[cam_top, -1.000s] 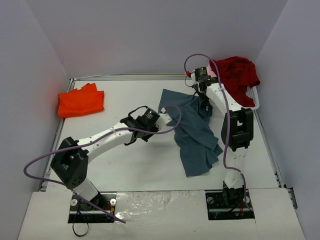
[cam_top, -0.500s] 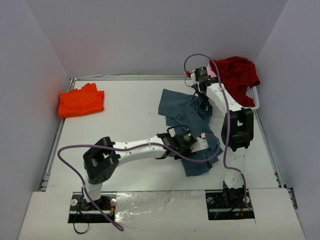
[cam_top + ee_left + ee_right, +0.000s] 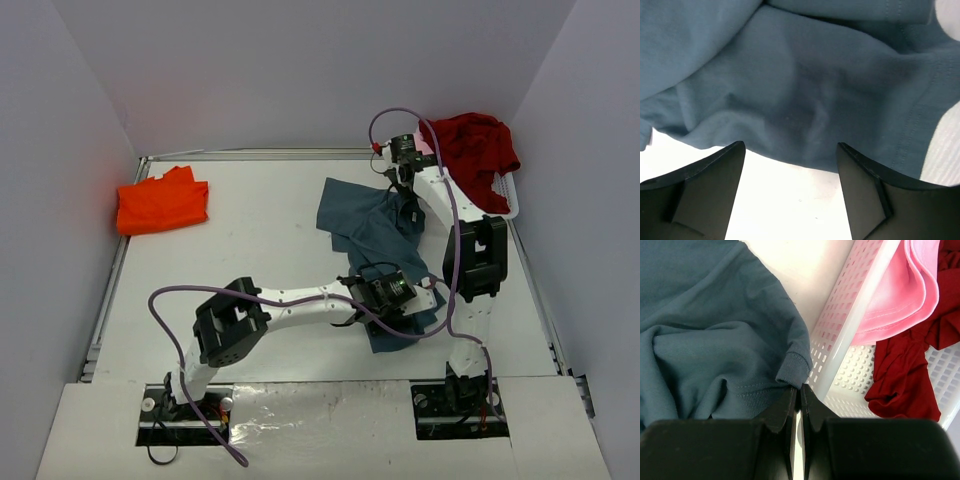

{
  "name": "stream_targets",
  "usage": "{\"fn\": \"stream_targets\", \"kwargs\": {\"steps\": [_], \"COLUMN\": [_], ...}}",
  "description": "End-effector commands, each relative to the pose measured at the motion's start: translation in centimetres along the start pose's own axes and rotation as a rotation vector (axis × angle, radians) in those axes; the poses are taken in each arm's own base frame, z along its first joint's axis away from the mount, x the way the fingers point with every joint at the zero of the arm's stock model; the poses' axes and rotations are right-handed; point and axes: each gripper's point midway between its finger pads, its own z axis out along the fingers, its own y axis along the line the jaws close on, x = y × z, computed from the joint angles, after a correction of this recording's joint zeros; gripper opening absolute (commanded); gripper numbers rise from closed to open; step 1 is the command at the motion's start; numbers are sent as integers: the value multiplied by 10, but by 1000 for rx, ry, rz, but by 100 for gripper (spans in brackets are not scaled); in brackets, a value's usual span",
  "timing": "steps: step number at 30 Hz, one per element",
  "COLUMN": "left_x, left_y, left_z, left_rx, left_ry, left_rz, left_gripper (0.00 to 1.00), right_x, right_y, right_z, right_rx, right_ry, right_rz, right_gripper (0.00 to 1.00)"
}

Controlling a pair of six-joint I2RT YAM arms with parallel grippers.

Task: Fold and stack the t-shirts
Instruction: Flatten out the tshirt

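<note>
The slate blue-grey t-shirt (image 3: 372, 228) lies crumpled at centre right of the table. My left gripper (image 3: 403, 299) hovers low over its near part, open; in the left wrist view the left gripper (image 3: 790, 152) frames bare table, with the blue-grey t-shirt's (image 3: 805, 85) hem just ahead. My right gripper (image 3: 410, 212) is shut on a ribbed edge of the blue-grey t-shirt (image 3: 715, 315), right gripper (image 3: 800, 386) beside the basket. An orange t-shirt (image 3: 162, 205) lies folded at far left. A dark red t-shirt (image 3: 478, 145) and a pink t-shirt (image 3: 900, 285) sit in the basket.
The white plastic basket (image 3: 513, 195) stands at the back right corner, its perforated wall (image 3: 850, 310) close to my right fingers. White walls enclose the table on three sides. Purple cables loop from both arms.
My left arm swung from the shirt's left side across to its near right part and its jaws opened. The right arm stayed put.
</note>
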Motion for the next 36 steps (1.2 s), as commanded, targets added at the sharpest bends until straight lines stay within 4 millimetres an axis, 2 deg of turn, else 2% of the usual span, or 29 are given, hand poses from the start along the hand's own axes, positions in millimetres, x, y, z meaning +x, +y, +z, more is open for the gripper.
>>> {"fn": "stream_targets", "kwargs": {"steps": [1, 7, 12, 15, 18, 19, 21, 22, 26, 31, 32, 34, 35, 36], "left_x": [-33, -22, -20, -15, -7, -5, -1, 2, 8, 11, 18, 18, 27, 30], "left_y": [-24, -37, -45, -57, -70, -71, -71, -71, -69, -50, -47, -30, -24, -9], "left_z": [-13, 5, 12, 19, 24, 26, 29, 31, 30, 16, 15, 3, 0, -3], "left_rx": [56, 97, 111, 163, 220, 221, 218, 214, 207, 141, 139, 120, 116, 99], "left_ry": [-83, -50, -38, -12, 22, 29, 42, 53, 71, 63, 76, 62, 77, 76], "left_rz": [33, 36, 43, 50, 49, 50, 53, 55, 68, 81, 81, 60, 50, 28], "left_gripper": [73, 74, 74, 73, 62, 49, 36, 24, 3, 2, 2, 2, 2, 2], "right_x": [4, 4, 6, 6, 7, 7, 7, 7, 9, 9, 9, 8, 7, 6], "right_y": [5, 8, 9, 9, 9, 9, 9, 10, 10, 9, 8, 6, 6, 5], "right_z": [0, -2, 1, 0, 0, -1, -2, -2, -1, -2, -3, -4, -4, -5], "right_rx": [-10, -17, -18, -20, -20, -19, -19, -22, -21, -18, -16, -11, -10, -7], "right_ry": [16, 14, 22, 21, 21, 20, 20, 20, 25, 25, 24, 20, 17, 17], "right_rz": [-16, -25, -31, -31, -32, -33, -33, -36, -38, -38, -39, -37, -36, -35], "right_gripper": [0, 0, 0, 0, 0, 0, 0, 0, 0, 0, 0, 0, 0, 0]}}
